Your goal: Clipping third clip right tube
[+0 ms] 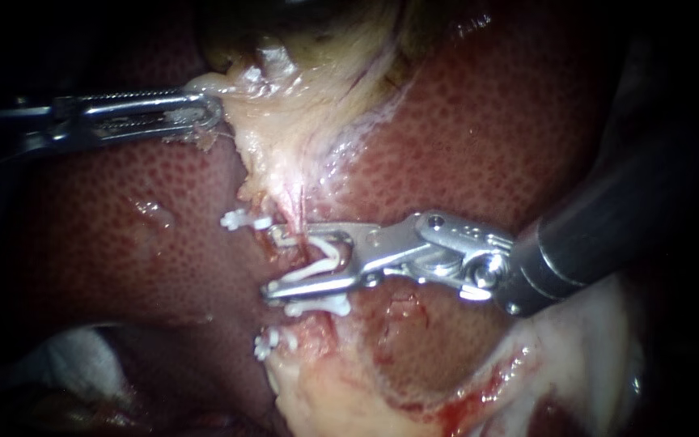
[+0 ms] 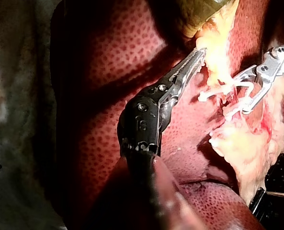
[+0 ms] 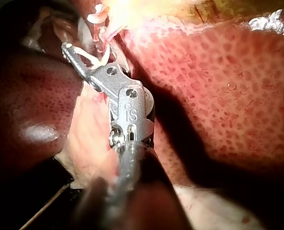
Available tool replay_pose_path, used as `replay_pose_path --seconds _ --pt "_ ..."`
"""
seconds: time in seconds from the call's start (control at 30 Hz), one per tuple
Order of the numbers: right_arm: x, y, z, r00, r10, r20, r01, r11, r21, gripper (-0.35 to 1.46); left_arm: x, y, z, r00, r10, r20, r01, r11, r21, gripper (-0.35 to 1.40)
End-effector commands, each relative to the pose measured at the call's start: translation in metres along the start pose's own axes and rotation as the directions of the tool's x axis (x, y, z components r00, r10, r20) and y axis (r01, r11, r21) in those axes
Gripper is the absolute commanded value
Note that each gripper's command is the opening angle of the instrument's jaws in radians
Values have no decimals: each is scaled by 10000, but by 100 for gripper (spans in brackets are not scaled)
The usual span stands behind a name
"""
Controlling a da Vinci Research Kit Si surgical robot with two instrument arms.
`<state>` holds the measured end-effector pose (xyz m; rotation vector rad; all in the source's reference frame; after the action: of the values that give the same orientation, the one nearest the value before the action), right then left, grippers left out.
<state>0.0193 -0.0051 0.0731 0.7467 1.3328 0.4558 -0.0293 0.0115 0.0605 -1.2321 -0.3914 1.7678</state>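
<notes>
The dark red, finely stippled, glistening liver (image 1: pixel 487 137) fills the field behind both instruments. The endoscope and the left wrist view show the olive-green gallbladder (image 2: pixel 201 10) clearly, beyond the left instrument's tip. A ragged band of pale yellow fatty tissue (image 1: pixel 285 121) runs down from it.

The left instrument (image 1: pixel 205 113) is steel, with serrated, slotted jaws. They are closed on the edge of that fatty tissue. The right instrument (image 1: pixel 271 260) has a dark shaft and bright, hinged steel jaws. These stand spread, both bearing on a curved white plastic clip (image 1: pixel 327 257) seated between them.

A thin pinkish tube (image 1: pixel 302 212) comes down from the fatty tissue and passes between those jaws, inside the clip; I cannot tell which tube it is. The right wrist view shows the same jaws side-on, with the tube mostly hidden.

Only the endoscope shows all three small white seated clips (image 1: pixel 321 306). One lies just beyond the upper jaw's tip, one just beside the lower jaw's outer side, and one farther past it.
</notes>
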Motion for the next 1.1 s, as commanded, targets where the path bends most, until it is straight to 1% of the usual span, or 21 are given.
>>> replay_pose_path --seconds 0.03,0.3,0.37,0.63,0.73,0.9,1.07,1.1 --pt "1 0 0 10000 3 0 -3 10000 -1 47 1 1 -1 10000 1 -3 -1 10000 9 -35" --pt "3 2 -3 10000 23 1 -23 10000 42 42 1 2 0 10000 -1 -5 1 10000 18 -35" --pt "4 2 -5 10000 82 -16 -83 10000 -40 39 1 2 0 10000 -1 -5 1 10000 18 -35" --pt "5 3 -12 9998 219 -27 -220 9997 -53 22 1 2 0 10000 -2 -7 2 10000 22 -35" --pt "5 3 -15 9997 220 -46 -220 9996 -153 8 1 2 1 10000 -2 -7 2 10000 24 -35" --pt "5 3 -18 9997 222 -56 -224 9995 -206 -10 1 2 1 10000 -2 -8 2 10000 24 -35" --pt "4 4 -21 9983 576 -73 -578 9981 -207 -35 1 2 1 10000 -2 -7 2 10000 23 -35" --pt "4 4 -22 9971 751 -81 -752 9970 -202 -35 1 2 1 10000 -2 -7 2 10000 23 -35"
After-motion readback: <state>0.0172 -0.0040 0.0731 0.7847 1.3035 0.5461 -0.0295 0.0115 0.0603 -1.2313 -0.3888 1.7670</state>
